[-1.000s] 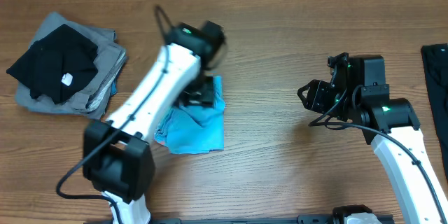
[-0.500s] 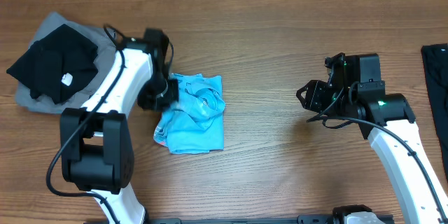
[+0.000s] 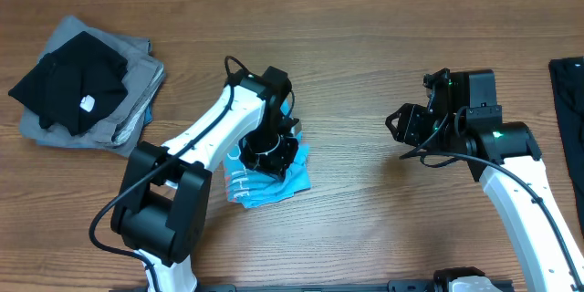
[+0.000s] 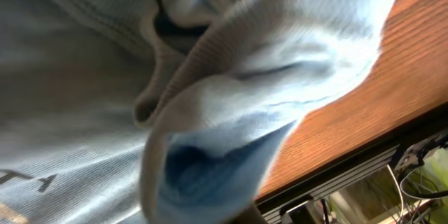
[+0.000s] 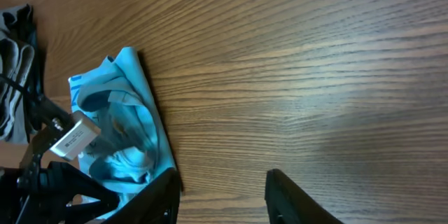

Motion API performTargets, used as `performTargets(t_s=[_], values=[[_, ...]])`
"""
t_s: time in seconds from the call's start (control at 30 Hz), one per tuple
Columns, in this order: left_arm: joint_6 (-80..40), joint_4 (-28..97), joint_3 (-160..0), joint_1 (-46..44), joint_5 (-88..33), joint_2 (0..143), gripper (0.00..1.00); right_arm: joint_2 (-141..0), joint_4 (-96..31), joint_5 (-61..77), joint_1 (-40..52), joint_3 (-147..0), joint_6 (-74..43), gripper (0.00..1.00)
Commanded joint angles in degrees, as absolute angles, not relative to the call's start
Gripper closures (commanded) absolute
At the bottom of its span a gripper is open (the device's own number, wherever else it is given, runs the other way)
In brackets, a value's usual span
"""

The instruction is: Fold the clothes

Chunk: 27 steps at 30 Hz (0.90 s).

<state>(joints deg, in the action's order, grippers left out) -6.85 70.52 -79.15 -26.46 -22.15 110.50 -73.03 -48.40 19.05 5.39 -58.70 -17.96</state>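
The light sky-blue T-shirt (image 3: 294, 181) lies bunched at the table's middle left, mostly under my left arm. My left gripper (image 3: 271, 151) is pressed down on its top, shut on the fabric. In the left wrist view, blue folds of the T-shirt (image 4: 245, 77) fill the picture and hide the fingers. My right gripper (image 3: 394, 128) hangs open over bare wood to the right, well apart from the shirt. In the right wrist view the right gripper (image 5: 220, 199) holds nothing, and the T-shirt (image 5: 136, 112) lies beyond its left finger.
A stack of black and grey clothes (image 3: 82, 87) sits at the back left. Another black garment (image 3: 570, 91) shows at the right edge. The wooden table (image 3: 365, 210) lies bare between the arms. The table's front edge (image 4: 350, 161) is well away from the shirt.
My left gripper has swung from the shirt's left edge rightward across it, taking fabric along. The shirt is now bunched smaller and sits further right and nearer the front. The right arm has barely moved.
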Motion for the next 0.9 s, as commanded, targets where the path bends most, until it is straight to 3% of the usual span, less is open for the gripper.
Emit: performTargets(t_s=[0.0, 0.17, 0.27, 0.33, 0.4, 0.5, 0.67, 0.87], values=[[-6.2, 70.8, -83.3, -24.4, -21.5, 108.9, 0.96, -73.0, -47.4, 18.5, 5.5, -58.9, -18.0, 0.56], [-7.4, 74.7, -89.9, -20.4, -16.5, 108.9, 0.96, -73.9, -44.2, 22.1, 5.9, -58.2, -17.5, 0.54], [-9.1, 74.0, -91.7, -17.8, -11.8, 108.9, 0.89, -75.8, -42.5, 22.6, 7.4, -57.7, -16.7, 0.52], [-9.0, 72.5, -91.1, -16.4, -11.4, 109.1, 0.89, -77.8, -42.1, 22.6, 8.4, -57.5, -16.5, 0.52], [-9.0, 71.7, -89.9, -15.9, -10.5, 109.1, 0.96, -79.8, -42.1, 22.6, 9.1, -57.5, -16.5, 0.55], [-9.0, 70.1, -87.0, -15.8, -8.3, 109.1, 0.96, -82.6, -42.6, 22.6, 9.3, -57.5, -16.5, 0.62], [-9.0, 59.0, -79.3, -15.8, -5.3, 109.1, 0.96, -83.9, -42.9, 22.6, 9.3, -57.5, -16.5, 0.65], [-8.3, 39.5, -75.2, -15.8, -19.6, 109.1, 0.96, -83.8, -43.1, 25.8, 9.3, -57.5, -16.5, 0.65]])
